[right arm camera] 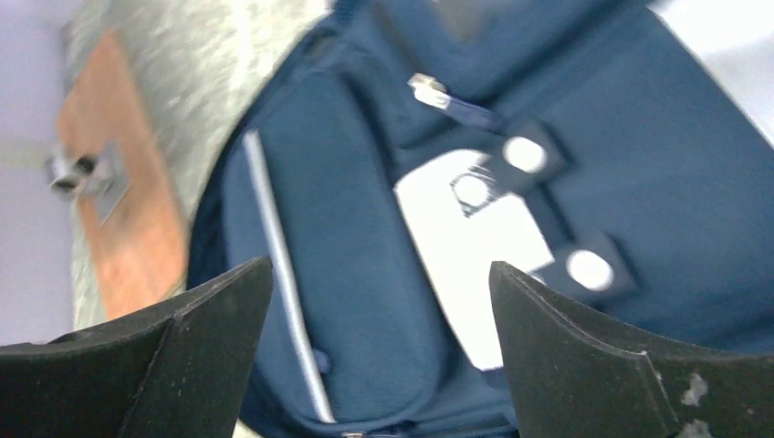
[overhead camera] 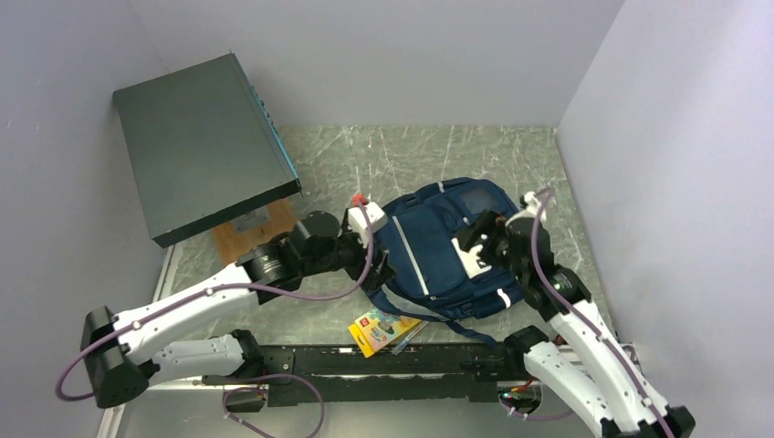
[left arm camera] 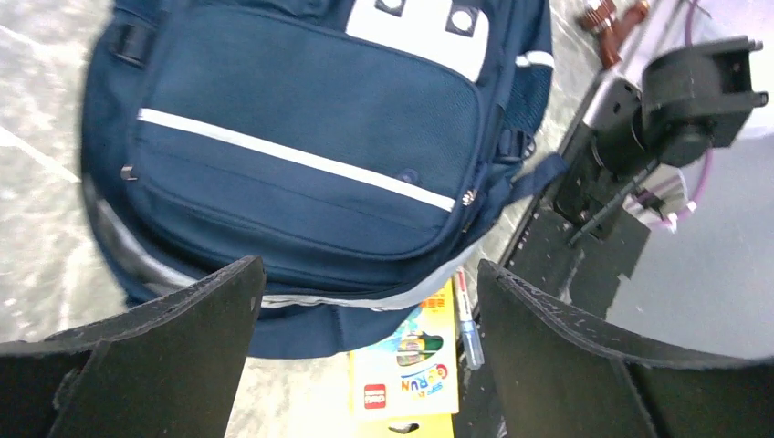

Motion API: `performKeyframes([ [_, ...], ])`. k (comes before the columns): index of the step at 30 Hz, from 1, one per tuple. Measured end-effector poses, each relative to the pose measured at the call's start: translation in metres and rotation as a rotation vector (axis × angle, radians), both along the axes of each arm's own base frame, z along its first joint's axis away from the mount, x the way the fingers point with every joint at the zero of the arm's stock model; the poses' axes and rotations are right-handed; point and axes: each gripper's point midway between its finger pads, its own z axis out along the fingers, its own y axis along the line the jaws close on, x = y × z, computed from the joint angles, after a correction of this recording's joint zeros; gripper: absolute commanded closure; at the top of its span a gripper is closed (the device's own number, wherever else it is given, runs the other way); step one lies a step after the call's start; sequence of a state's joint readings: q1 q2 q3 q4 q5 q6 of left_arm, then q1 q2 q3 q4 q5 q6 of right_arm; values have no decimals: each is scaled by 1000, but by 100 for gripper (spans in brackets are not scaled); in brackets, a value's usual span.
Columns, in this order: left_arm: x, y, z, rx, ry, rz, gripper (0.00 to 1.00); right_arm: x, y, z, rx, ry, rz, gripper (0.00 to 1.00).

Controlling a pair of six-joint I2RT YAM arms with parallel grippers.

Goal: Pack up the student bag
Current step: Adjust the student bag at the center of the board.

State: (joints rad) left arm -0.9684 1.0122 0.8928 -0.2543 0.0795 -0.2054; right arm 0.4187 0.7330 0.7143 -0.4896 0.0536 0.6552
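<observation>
On tbl (overhead camera: 383, 155): 1 student bag (overhead camera: 436, 239), 1 yellow packet; left gripper (left arm camera: 367, 267), right gripper (right arm camera: 381, 266) both wide open, empty.

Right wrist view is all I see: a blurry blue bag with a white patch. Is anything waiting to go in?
Observer: A yellow packet lies on the table by the student bag, at its near edge.
Operator: Where's the other arm?
Observer: The left arm reaches the bag's left side, jaws open and empty.
Operator: Anything else around?
Observer: A big dark flat box fills the far left corner.
</observation>
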Motion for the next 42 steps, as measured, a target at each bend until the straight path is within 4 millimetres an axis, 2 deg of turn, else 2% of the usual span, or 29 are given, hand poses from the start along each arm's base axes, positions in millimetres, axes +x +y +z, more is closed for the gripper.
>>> performKeyframes([
  [2,-5,-12,-13,21,51,-55,13,-10,-26,-20,17,48,-167,15],
  [7,-19,-30,-38,43,173,-141,15,-34,-57,-76,54,165,-394,18],
  [11,-22,-33,-44,43,214,-144,17,-26,-64,-85,75,154,-468,18],
  [14,-20,-30,-48,56,234,-113,18,-7,-69,-93,46,146,-484,17],
  [19,-20,-26,-57,67,266,-81,19,56,-91,-94,-11,150,-461,12],
  [22,-23,-24,-62,75,292,-76,18,97,-95,-86,-90,187,-361,10],
  [24,-24,-25,-64,75,301,-77,20,112,-94,-80,-127,178,-301,10],
  [25,-25,-26,-64,75,304,-83,21,113,-91,-78,-135,170,-271,10],
  [27,-26,-29,-69,89,307,-108,22,104,-86,-72,-136,160,-226,10],
  [31,-26,-51,-71,138,261,-181,19,62,-84,-62,-130,132,-208,10],
  [33,-28,-67,-66,163,191,-233,18,41,-88,-58,-119,122,-235,11],
  [37,-33,-100,-60,219,-1,-334,20,9,-95,-49,-79,88,-310,12],
  [42,-32,-129,-76,290,-180,-429,23,-15,-103,-24,-15,-18,-395,13],
])
